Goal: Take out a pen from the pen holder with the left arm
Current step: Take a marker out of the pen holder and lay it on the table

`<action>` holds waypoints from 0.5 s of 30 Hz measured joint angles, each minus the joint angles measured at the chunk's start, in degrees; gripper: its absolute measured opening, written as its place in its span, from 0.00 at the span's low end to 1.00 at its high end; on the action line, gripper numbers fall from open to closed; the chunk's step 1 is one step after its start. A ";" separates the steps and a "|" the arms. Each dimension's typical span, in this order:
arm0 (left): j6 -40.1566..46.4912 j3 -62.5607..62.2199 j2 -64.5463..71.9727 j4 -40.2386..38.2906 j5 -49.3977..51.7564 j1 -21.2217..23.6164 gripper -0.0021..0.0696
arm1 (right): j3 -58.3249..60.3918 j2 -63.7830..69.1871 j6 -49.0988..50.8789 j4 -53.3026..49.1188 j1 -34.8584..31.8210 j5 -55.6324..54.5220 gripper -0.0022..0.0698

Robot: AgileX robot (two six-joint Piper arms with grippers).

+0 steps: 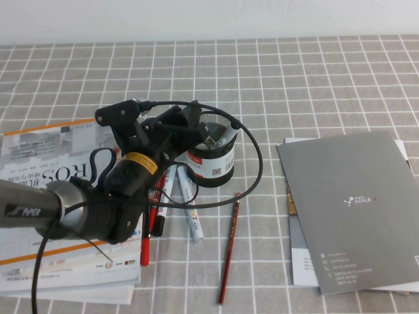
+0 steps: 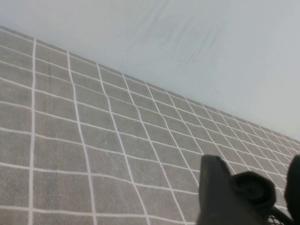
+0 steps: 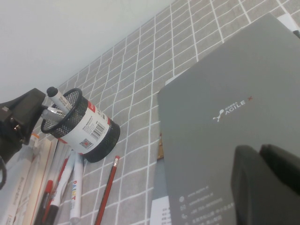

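Observation:
The black mesh pen holder (image 1: 216, 167) with a white label stands mid-table; it also shows in the right wrist view (image 3: 84, 131). A marker with a black cap (image 3: 54, 96) sticks up out of it. My left gripper (image 1: 200, 127) hangs over the holder's rim, open. In the left wrist view the round black cap (image 2: 253, 187) sits between the gripper's (image 2: 254, 171) two fingers, against one of them, with a narrow gap to the other. The holder's mesh rim (image 2: 281, 218) shows just below. My right gripper (image 3: 260, 149) is shut above the grey booklet and holds nothing.
Magazines (image 1: 46, 163) lie under the left arm. Several markers (image 1: 190, 203), a red pen (image 1: 147, 235) and a red pencil (image 1: 229, 248) lie in front of the holder. A grey booklet (image 1: 353, 203) lies on the right.

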 joint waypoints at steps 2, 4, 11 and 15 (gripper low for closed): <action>0.00 0.00 0.00 0.00 -0.30 0.00 0.37 | 0.00 0.00 0.00 0.00 0.00 0.00 0.01; 0.00 0.00 0.00 0.00 -0.71 0.00 0.29 | 0.00 0.00 0.00 0.00 0.00 0.00 0.01; 0.00 0.00 -0.42 1.76 -2.79 0.00 0.18 | 0.00 0.00 0.00 0.00 0.00 0.00 0.01; 1.36 0.00 -3.27 2.32 -2.61 0.04 0.18 | 0.00 0.00 0.00 0.00 0.00 0.00 0.01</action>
